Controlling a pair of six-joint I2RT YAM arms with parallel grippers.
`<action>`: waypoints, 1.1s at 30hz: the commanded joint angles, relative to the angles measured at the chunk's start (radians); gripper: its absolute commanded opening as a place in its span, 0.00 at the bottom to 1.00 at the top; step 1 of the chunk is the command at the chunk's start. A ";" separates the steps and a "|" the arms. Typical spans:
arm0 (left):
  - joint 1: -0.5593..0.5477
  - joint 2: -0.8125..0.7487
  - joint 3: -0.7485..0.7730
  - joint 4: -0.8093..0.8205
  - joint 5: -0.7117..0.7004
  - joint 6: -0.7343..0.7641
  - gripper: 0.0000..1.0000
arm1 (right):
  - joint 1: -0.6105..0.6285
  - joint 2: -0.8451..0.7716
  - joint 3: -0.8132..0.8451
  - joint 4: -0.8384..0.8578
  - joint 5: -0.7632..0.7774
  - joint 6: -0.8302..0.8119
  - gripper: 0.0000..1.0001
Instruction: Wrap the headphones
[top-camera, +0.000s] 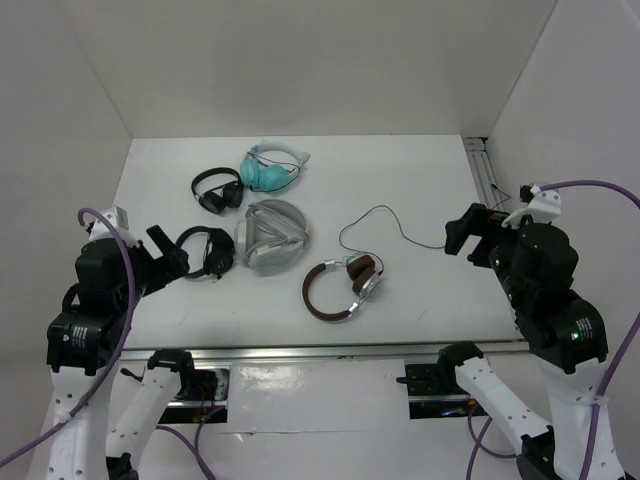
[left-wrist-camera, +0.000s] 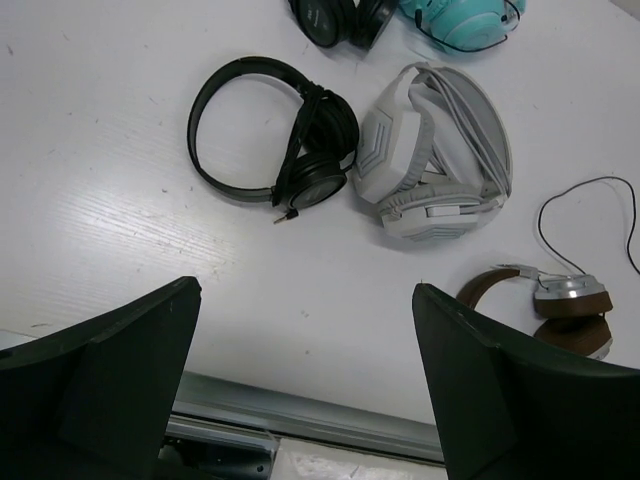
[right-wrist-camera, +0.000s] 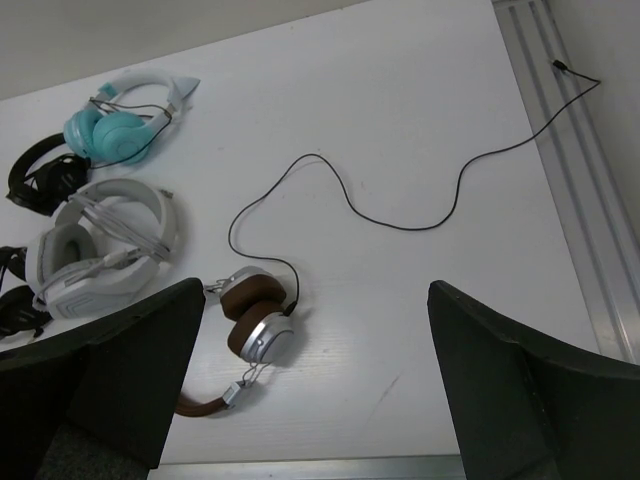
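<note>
Locating the headphones near 6 o'clock on the table, top view: lying flat, brown band curving round the 9 o'clock side, silver cups close together at the 3 o'clock end. Tracing the cable from the cups up toward 1 o'clock, round a loose loop, then out to 3 o'clock; in the right wrist view, ending with the plug on the rail at the table's side. No turn wound yet, so calling the job unstarted.

Reading the left gripper at 9 o'clock: fingers spread wide, nothing between, just beside a black pair. Same for the right gripper at 3 o'clock: spread wide, empty, near the cable's far stretch.

Noting a grey pair at 10 o'clock of the headphones, close but apart, plus a second black pair and a teal pair further toward 11 o'clock.

Judging handling: probably light overall, band stiff and springy, pads soft, metal cups likely slick and free to swivel, so better pinched on the band than on a cup. Treating the cable as thin, limp, flat on the table, hard to scoop; likely easiest taken near the plug or at a bend of the loop. Expecting the body to slide unless pinned by one arm during winding; avoid tugging at the cup joint.
</note>
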 joint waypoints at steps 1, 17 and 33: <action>-0.033 -0.045 0.004 0.011 -0.098 -0.052 1.00 | 0.007 -0.002 0.011 -0.001 -0.001 -0.006 1.00; -0.042 0.042 -0.085 0.238 0.320 -0.162 1.00 | -0.045 0.067 -0.030 0.102 -0.211 -0.037 1.00; -0.881 0.498 -0.139 0.311 -0.327 -0.637 1.00 | -0.065 0.162 -0.104 0.186 -0.223 -0.006 1.00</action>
